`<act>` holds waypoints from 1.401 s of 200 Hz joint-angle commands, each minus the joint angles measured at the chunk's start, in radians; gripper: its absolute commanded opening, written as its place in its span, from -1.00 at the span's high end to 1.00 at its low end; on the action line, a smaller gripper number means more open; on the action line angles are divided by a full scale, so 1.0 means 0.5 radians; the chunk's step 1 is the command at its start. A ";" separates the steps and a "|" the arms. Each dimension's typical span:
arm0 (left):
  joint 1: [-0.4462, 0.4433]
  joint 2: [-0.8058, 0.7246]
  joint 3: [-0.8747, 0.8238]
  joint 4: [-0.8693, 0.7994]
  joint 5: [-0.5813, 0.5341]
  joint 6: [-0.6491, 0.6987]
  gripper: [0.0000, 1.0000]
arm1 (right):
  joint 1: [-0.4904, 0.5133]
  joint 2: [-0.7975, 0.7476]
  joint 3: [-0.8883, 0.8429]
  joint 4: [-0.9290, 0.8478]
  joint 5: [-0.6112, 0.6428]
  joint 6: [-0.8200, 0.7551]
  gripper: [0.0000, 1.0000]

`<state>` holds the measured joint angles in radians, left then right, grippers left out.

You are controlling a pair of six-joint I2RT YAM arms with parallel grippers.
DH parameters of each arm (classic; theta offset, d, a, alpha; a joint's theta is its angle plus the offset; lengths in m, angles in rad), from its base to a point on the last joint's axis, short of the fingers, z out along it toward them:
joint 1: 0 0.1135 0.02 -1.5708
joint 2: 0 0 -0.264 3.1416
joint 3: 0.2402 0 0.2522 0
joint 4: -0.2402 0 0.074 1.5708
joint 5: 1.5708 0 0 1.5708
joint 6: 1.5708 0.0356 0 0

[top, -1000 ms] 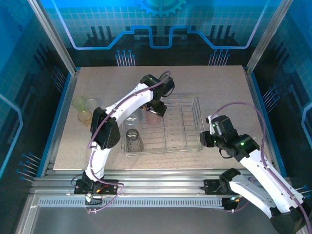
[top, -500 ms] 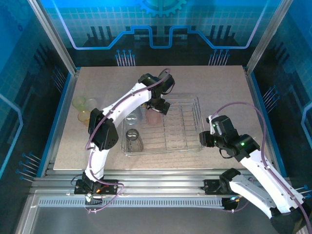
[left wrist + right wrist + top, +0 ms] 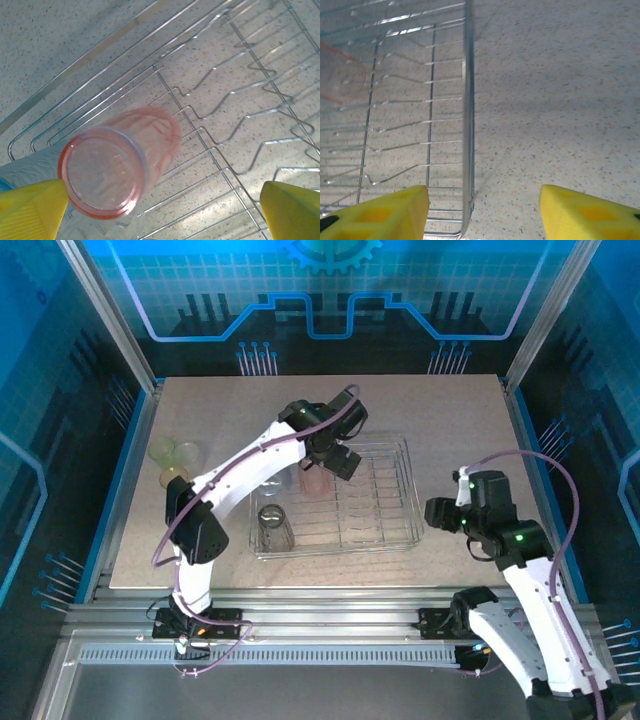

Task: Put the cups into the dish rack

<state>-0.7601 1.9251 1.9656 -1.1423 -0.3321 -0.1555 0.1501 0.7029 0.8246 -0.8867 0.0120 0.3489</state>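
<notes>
**Cups and dish rack, both grippers open**

Far left of the table [image 3: 450,410]: cluster of yellow-green cups [image 3: 161,451], well apart from the dish rack [image 3: 385,502]. Inside the rack, near-left corner: smoky grey cup [image 3: 273,527], standing on the wire floor. Behind it, along the rack's left side: pale blue cup [image 3: 27,167], partly hidden by the left arm when seen from above. Just right of that: pink cup [image 3: 117,167], inside the rack, tilted among the tines, flat base turned toward the left wrist camera. Left gripper [image 3: 164,202] poised over the pink cup, fingers spread wide, one yellow pad [image 3: 32,210] just beside the cup's base; contact not discernible. Right gripper [image 3: 482,210] at the rack's right wall, fingers spread apart, the wall's wire edge running up between them, closer to the finger on the rack's side.
</notes>
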 commanded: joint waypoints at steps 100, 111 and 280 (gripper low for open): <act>-0.091 -1.309 -1.351 1.030 0.695 0.280 -0.99 | -1.035 0.414 0.282 -0.383 -0.131 -0.071 -0.25; -0.093 -1.361 -1.429 1.065 0.738 0.278 -0.98 | -1.036 0.458 0.288 -0.395 -0.048 -0.036 -0.25; -0.112 -1.430 -1.566 1.079 0.648 0.283 -0.98 | -1.115 0.972 0.137 -0.194 0.468 0.148 -0.05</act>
<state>-0.8089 1.2308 1.1938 -0.6147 0.0227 -0.0441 -0.3939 1.1561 0.9092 -1.0092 0.2104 0.4038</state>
